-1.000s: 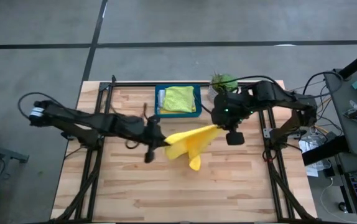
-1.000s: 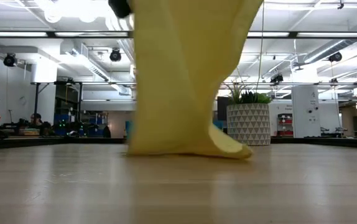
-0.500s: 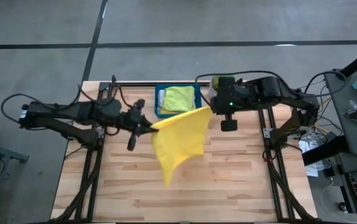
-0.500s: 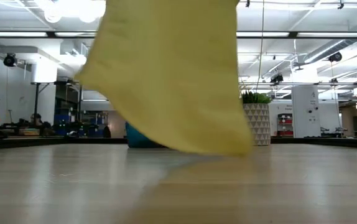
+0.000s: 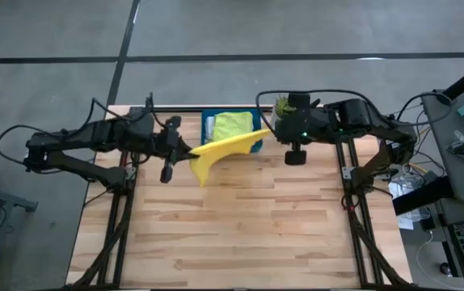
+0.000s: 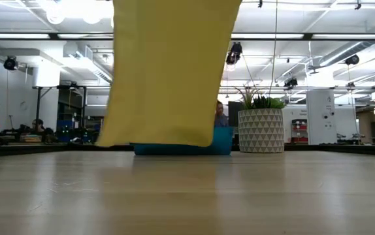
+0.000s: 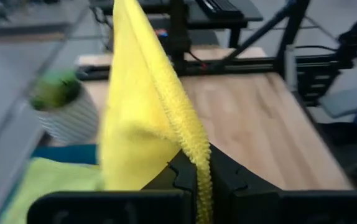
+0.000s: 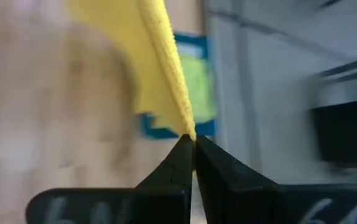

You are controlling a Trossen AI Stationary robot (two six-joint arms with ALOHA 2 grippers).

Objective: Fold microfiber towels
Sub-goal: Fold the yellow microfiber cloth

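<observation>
Two towels show. One yellow towel [image 5: 220, 150] hangs stretched in the air just in front of the teal tray [image 5: 208, 134], and one lime green towel [image 5: 232, 125] lies inside that tray; whether more cloths lie under the green one cannot be told from above.

One teal tray stands at the far edge of the single wooden worktop [image 5: 232, 234].

One potted plant [image 5: 283, 105] stands just beside the tray, on its right.

Two arms reach in, each with one tool: the left tool [image 5: 190, 153] beside the tray's left end, the right tool [image 5: 266, 135] beside its right end, both pinched on the yellow towel.

One person [image 6: 221, 115] shows behind the tray in the low view.
</observation>
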